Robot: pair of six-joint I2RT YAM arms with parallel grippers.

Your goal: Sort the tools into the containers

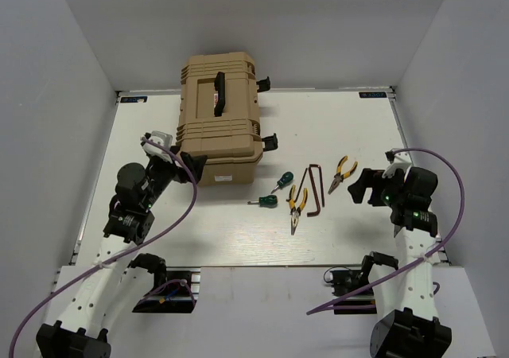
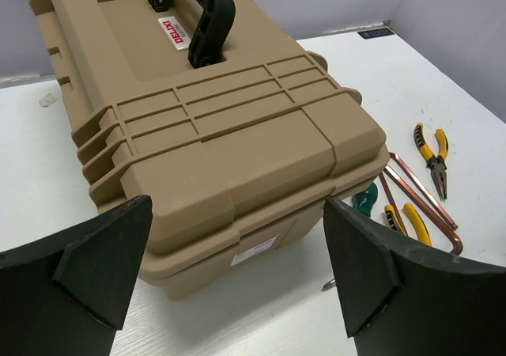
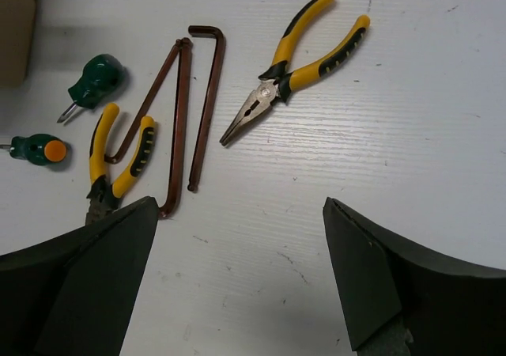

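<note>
The seven tools all lie loose on the white counter [image 1: 358, 127], in a cluster just right of the tan case [image 1: 220, 119], between it and the right arm. None is in a container yet. The case lid looks closed, with its black latches [image 1: 270, 142] sticking out on its right side.

The left end effector [image 2: 233, 265] stands wide and empty, facing the near end of the case. The right end effector [image 3: 237, 285] is also wide and empty, hovering over bare counter just right of the tools.

The main risk is the cluster itself. The dark-red hex keys [image 3: 207, 107] lie flat and crossed, and the near pliers [image 3: 118, 154] rest a handle against one of them. Lifting either would likely drag its neighbour along. The keys are thin, so a pinch could slide off and scrape the counter instead.

The two green screwdrivers [image 3: 95, 83] are stubby and round, and a nudge could roll them toward the case. The far pliers [image 3: 296, 63] lie apart and look the safest pick, though gripping one handle could let them swing open.

With the lid down, any tool carried over has nowhere to go.
</note>
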